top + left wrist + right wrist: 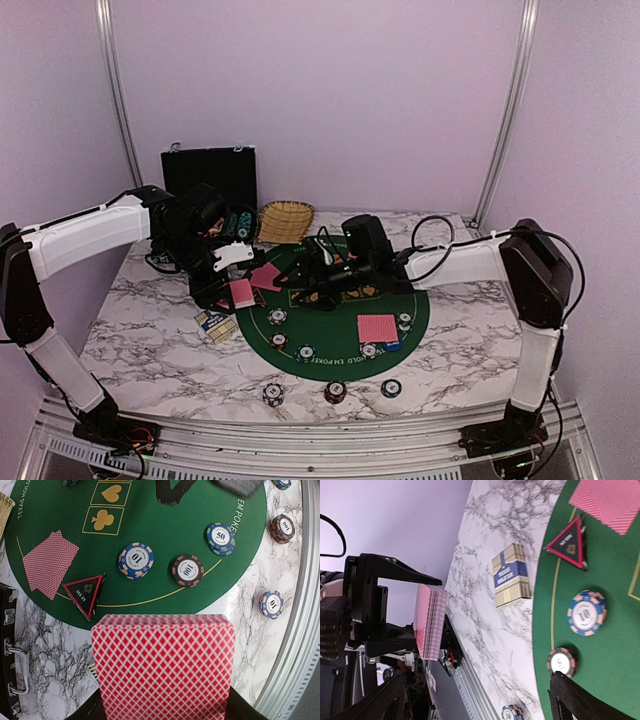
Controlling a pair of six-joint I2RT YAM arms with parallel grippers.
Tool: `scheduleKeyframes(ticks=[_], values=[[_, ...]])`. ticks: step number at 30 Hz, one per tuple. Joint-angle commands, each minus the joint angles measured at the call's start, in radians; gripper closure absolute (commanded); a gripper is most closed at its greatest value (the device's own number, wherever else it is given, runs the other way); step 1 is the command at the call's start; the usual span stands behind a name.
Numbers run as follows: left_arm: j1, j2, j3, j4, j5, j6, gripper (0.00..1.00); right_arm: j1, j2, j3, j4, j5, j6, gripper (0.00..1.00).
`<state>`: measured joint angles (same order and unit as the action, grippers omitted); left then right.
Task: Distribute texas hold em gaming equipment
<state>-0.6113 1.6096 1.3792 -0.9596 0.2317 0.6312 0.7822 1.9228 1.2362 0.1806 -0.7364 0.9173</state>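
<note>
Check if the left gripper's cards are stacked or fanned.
Stacked: from the right wrist, the cards show as one tight block in the left gripper.

cards [162, 665] I hold: red, white criss-cross
mat [150, 530]: green
triangle button [85, 594]: black, red edge
table [45, 650]: white, grey lines

Robot lab test cell, plain lilac walls [320, 90], aluminium frame posts [115, 90], marble-print tabletop [470, 340], white robot arms [85, 240]

Green mat [150, 540] reads "TEXAS HOLD" and "EM POKE"; triangle marker [85, 594] "ALL IN"; blue chip [136, 560] "10"; brown chip [188, 570] "100"; far blue chip [220, 536] "50".
</note>
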Motion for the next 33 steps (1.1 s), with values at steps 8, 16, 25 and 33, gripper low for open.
scheduleKeyframes(ticks=[8,16,25,33], values=[[0.002,0.005,0.023,-0.010,0.019,-0.010,1.00,0.099,0.180,0.186,0.218,-0.093,0.157,0.01],[0.002,0.003,0.027,-0.010,0.021,-0.013,1.00,0.115,0.244,0.238,0.267,-0.114,0.205,0.02],[0.002,0.007,0.032,-0.010,0.022,-0.014,1.00,0.130,0.312,0.301,0.306,-0.139,0.247,0.02],[0.002,0.007,0.047,-0.010,0.025,-0.015,1.00,0.135,0.363,0.326,0.400,-0.160,0.319,0.04]])
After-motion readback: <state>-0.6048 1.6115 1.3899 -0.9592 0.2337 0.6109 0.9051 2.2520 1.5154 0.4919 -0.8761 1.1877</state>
